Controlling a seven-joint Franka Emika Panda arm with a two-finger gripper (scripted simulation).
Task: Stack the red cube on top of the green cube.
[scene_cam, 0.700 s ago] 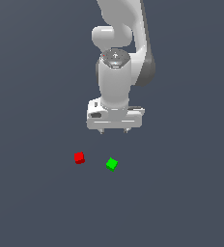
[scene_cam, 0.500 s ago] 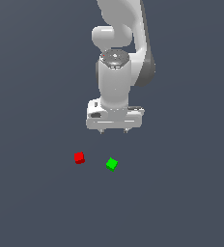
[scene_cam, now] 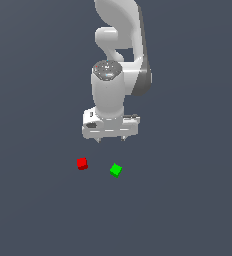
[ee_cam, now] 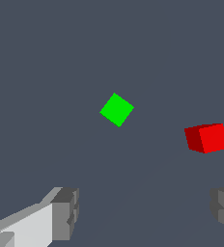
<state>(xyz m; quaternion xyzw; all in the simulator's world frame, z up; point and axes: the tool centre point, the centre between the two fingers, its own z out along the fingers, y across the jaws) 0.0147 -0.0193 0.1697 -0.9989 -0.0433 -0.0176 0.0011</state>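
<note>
Fig.: task not yet begun. Gripper hangs above the cubes, fingers spread, holding nothing. Red cube sits near green cube, apart, both on floor; pick-up & stacking remain.

We log a single non-task item: the tabletop, a flat, uniform dark slate-grey surface that fills both the exterior view and the wrist view edge to edge. We see no seams, markings or texture on it, and no border or rim within either frame. Lighting across it looks even, with only faint shading in the wrist view.
</note>
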